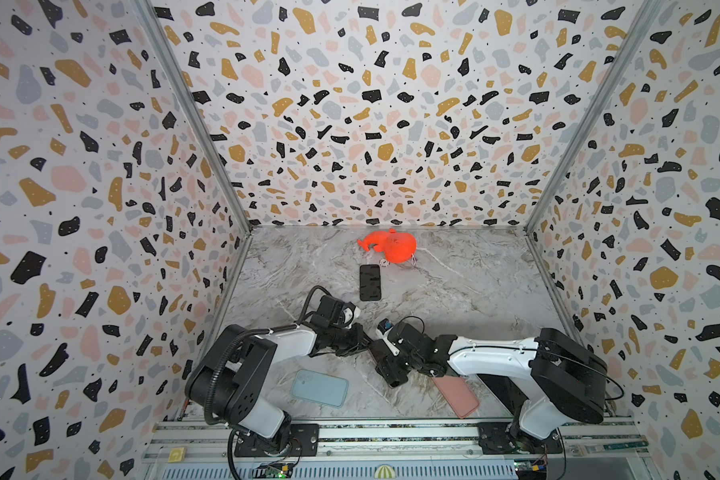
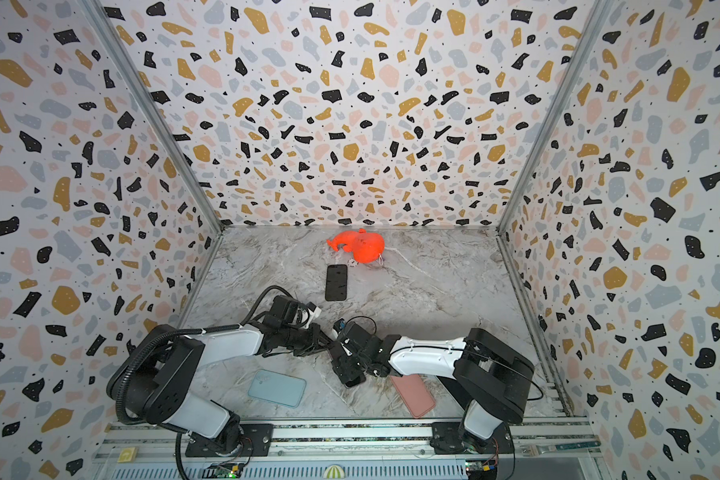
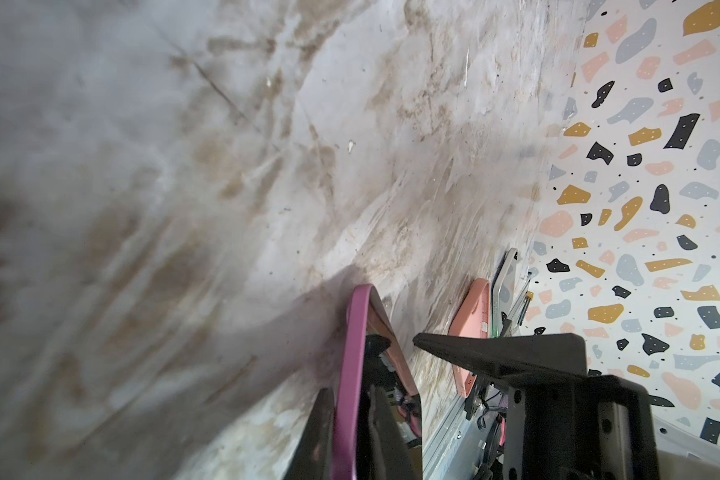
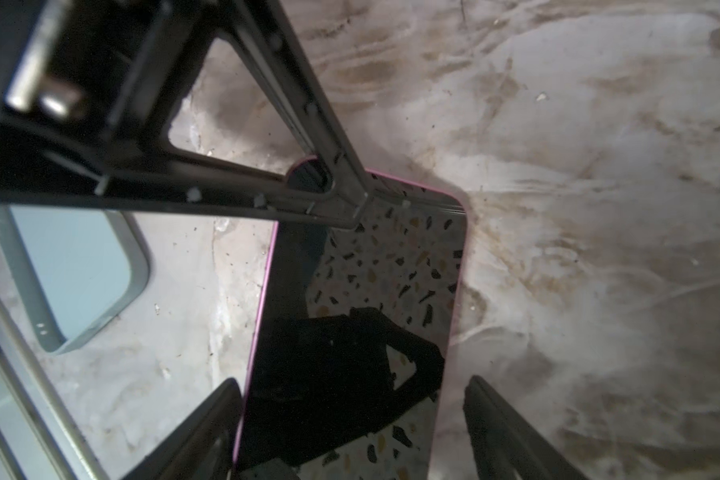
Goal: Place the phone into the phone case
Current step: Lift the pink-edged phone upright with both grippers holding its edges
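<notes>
A phone (image 4: 371, 291) with a glossy black screen and a magenta rim hangs just above the marble table, between both arms near its middle front. My left gripper (image 3: 352, 399) is shut on one end of it, and the magenta edge (image 3: 356, 332) stands between its fingers. In both top views that gripper (image 1: 368, 340) (image 2: 327, 338) meets my right gripper (image 1: 385, 355) (image 2: 344, 357). My right gripper (image 4: 352, 382) is open. Its fingers straddle the phone's other end, with a gap on one side. A light blue phone case (image 1: 319, 387) (image 4: 80, 274) and a pink phone case (image 1: 456, 395) (image 3: 472, 324) lie flat near the front.
A second, plain black phone (image 1: 370, 282) (image 2: 336, 282) lies flat farther back. Behind it, near the back wall, lies an orange toy (image 1: 391, 246). Patterned walls enclose the table on three sides. The arm bases stand on a metal rail (image 1: 391, 432) along the front edge.
</notes>
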You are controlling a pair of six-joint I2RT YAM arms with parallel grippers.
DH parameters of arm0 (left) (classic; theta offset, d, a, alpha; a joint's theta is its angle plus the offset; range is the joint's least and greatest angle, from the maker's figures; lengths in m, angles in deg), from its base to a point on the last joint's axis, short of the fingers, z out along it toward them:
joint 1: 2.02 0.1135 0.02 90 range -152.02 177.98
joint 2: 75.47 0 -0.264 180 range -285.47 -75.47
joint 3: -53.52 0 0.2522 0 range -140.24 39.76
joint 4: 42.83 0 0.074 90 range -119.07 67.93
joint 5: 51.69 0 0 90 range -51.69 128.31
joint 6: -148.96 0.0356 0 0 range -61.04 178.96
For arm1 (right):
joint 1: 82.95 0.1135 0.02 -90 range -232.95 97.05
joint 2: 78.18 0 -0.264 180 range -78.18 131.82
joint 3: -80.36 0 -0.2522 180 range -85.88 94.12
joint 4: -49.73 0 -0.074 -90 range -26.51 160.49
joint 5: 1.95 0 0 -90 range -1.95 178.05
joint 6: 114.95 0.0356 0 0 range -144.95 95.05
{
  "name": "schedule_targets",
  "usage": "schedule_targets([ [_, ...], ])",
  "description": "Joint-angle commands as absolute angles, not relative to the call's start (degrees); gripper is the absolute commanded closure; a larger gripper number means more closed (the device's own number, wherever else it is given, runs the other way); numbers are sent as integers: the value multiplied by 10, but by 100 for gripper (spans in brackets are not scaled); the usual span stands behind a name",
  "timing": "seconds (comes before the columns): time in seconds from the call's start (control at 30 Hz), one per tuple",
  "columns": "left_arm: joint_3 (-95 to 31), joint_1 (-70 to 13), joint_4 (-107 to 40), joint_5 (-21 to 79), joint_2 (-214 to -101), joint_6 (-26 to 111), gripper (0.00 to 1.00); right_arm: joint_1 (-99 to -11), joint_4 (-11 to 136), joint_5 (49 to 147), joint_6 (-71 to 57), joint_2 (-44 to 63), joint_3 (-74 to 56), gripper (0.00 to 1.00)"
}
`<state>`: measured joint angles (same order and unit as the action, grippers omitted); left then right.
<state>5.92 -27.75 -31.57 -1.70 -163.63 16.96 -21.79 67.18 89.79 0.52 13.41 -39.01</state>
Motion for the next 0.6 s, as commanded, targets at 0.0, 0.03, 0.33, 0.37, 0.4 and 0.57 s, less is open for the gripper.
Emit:
schedule_targets([
  [0.0,46,-280,-283,-6,-1640,178,100,-226,694,891,10,93,-377,14],
  [0.03,44,-280,-282,-7,-1639,176,100,-228,696,892,14,85,-378,14],
  [0.33,18,-274,-315,-8,-1607,121,100,-287,680,935,94,-16,-425,13],
  [0.37,17,-271,-330,-10,-1602,107,100,-298,672,944,108,-29,-434,13],
  [0.4,17,-268,-349,-11,-1597,89,100,-308,663,958,124,-40,-443,14],
  [0.57,19,-254,-429,16,-1571,10,100,-376,611,1024,184,-79,-495,15],
])
